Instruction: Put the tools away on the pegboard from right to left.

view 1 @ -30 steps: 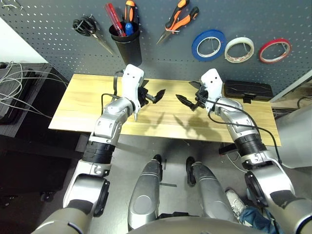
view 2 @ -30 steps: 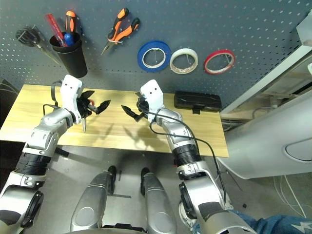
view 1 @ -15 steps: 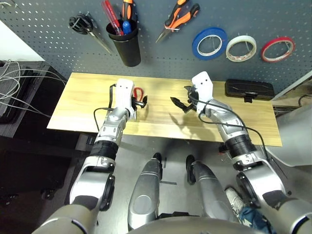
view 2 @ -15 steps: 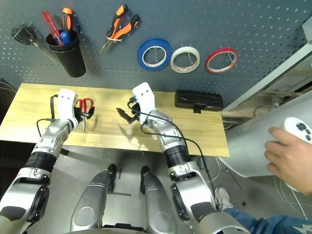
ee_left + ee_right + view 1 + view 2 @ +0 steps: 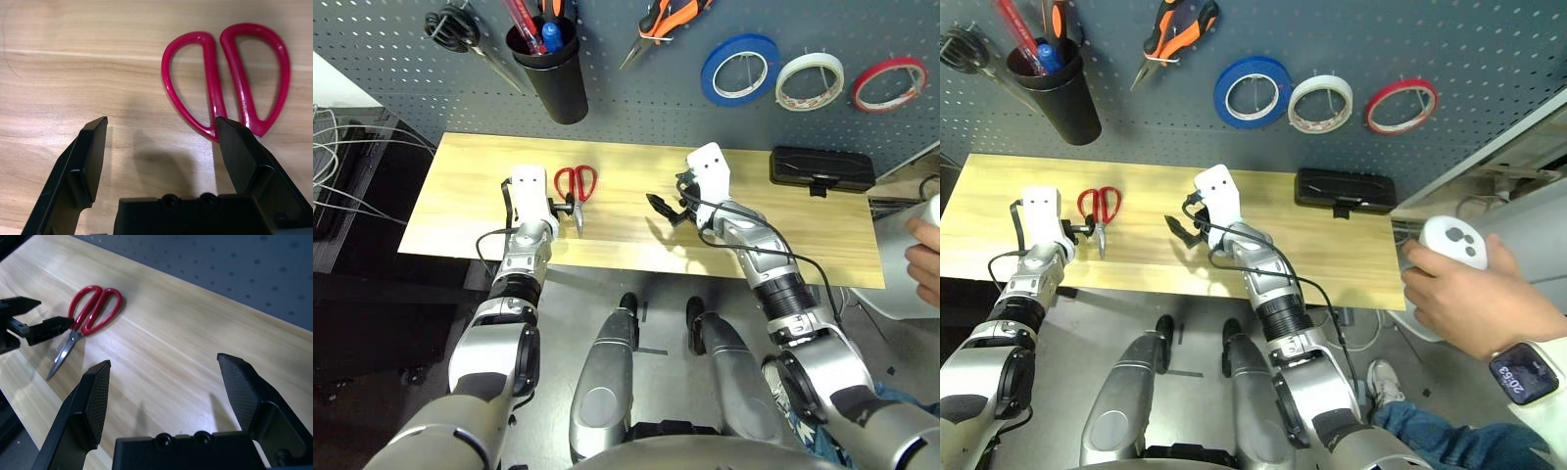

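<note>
Bench (image 5: 636, 240): a pale wood-grain top, rectangular, running along the foot of the pegboard (image 5: 636, 98). Its near edge is facing the robot and its left and right ends are dropping off to the floor. The broad middle stretch between the two arms is lying bare, but the strip from the right arm to the right end has the black case at its back.

Red-handled scissors (image 5: 576, 184): lying flat on the left half of the bench, glossy red oval loops toward the pegboard, thin steel blades closed and pointing at the near edge.

Left tool (image 5: 564, 207): hovering low, its two matte black fingers spread wide and holding nothing; one finger (image 5: 244, 156) is sitting just beside the scissors' loops where they narrow.

Right tool (image 5: 664, 208): hanging over the bench centre, well apart from the scissors, fingers spread wide and empty.

Pegboard: dark grey sheet with a regular grid of small holes. Hanging on it, right to left: a red tape ring (image 5: 888, 84), a white tape ring (image 5: 810, 80), the blue tape ring (image 5: 738, 70), the orange-and-black-handled pliers (image 5: 668, 18), then a black cup (image 5: 551, 67) carrying the blue-handled screwdriver (image 5: 547, 37), and black-handled scissors (image 5: 455, 31) at far left.

Black flat case (image 5: 821, 168): resting at the bench's back right edge.

A person's hand (image 5: 1454, 302) is gripping a white controller (image 5: 1455, 241) past the bench's right end.
</note>
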`<state>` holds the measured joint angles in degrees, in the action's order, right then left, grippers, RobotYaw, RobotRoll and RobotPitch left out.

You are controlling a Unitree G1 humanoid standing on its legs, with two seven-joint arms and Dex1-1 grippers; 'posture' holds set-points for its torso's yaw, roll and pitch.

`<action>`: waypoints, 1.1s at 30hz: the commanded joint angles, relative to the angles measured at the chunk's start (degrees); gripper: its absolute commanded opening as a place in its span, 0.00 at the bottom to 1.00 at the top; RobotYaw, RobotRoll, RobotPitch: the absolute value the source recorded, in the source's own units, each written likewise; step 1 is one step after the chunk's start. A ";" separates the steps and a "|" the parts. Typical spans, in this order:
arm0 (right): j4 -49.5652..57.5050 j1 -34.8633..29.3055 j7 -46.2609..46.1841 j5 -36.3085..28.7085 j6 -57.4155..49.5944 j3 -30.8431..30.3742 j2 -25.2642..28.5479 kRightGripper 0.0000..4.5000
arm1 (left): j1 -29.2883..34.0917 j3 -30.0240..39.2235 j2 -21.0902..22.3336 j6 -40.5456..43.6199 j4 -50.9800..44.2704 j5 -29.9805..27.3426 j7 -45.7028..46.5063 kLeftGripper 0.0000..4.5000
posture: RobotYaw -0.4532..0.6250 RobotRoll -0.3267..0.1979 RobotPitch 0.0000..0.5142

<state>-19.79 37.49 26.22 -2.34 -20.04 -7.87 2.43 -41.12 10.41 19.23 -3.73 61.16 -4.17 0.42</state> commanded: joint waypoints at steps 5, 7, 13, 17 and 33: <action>6.43 -3.65 -0.50 -1.17 -5.26 -0.74 -0.38 1.00 | -0.55 1.94 1.10 -1.00 5.40 -0.22 1.79 0.99 | 0.39 0.62 0.94; 7.80 -4.76 -0.46 -1.15 -6.14 -1.01 -0.13 1.00 | -0.86 1.94 1.29 -0.81 6.21 -0.07 1.95 0.99 | 0.38 0.62 0.95; 10.36 -5.78 -0.21 -1.20 -8.20 -1.45 0.18 1.00 | -1.50 0.03 1.24 1.46 7.93 1.59 -1.24 0.90 | 0.38 0.62 0.95; 10.68 -5.76 0.07 -1.11 -8.48 -1.59 0.57 1.00 | -1.98 -1.48 1.00 4.43 8.25 2.55 -4.96 0.63 | 0.38 0.62 0.95; 4.76 -2.37 2.21 -1.68 -0.85 -1.30 0.45 1.00 | -1.46 0.85 1.43 1.33 4.96 1.63 -2.46 0.00 | 0.44 0.62 0.81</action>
<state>-13.81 35.48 27.74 -3.57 -21.87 -8.51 3.00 -45.37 10.48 20.52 -2.27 65.35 -2.29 -3.16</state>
